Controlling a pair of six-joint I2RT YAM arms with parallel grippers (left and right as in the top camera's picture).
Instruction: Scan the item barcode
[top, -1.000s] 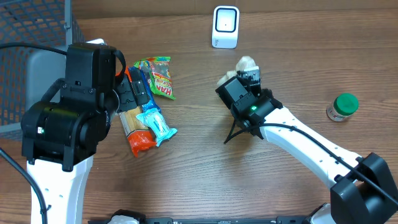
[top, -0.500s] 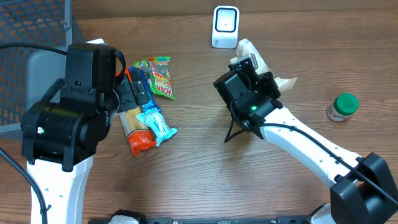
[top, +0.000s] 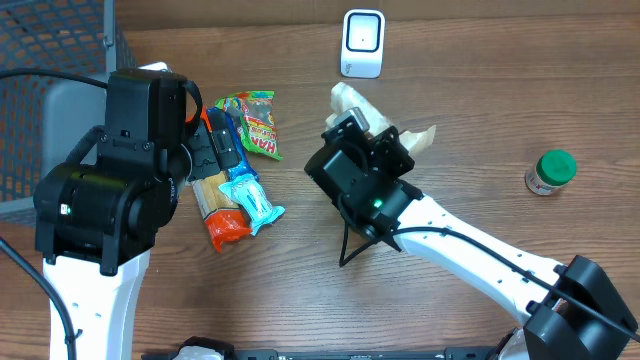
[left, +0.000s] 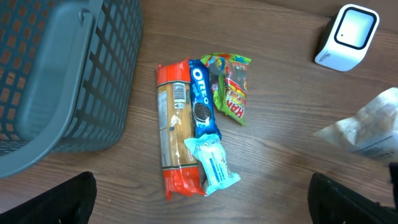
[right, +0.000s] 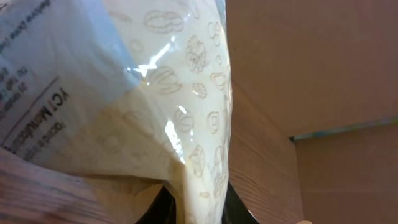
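A cream, partly clear plastic bag (right: 168, 93) with printed text hangs pinched between the jaws of my right gripper (right: 196, 200), which is shut on its edge. From overhead the bag (top: 348, 100) sticks out past my right gripper (top: 370, 128), just below the white barcode scanner (top: 362, 42). The left wrist view catches the bag (left: 373, 124) at its right edge and the scanner (left: 351, 34) at top right. No barcode shows on the bag. My left gripper (left: 202, 202) hangs open and empty above the snack pile.
A pile of snacks lies at left: an orange pasta pack (left: 174, 137), an Oreo pack (left: 200, 106), a green gummy bag (left: 231, 90) and a light blue packet (left: 214, 165). A grey mesh basket (left: 56, 74) stands at far left. A green-lidded jar (top: 551, 171) sits at right.
My right arm has carried the bag leftward, from below the scanner's right side to just below it, and the bag has swung round. The left arm has not moved.
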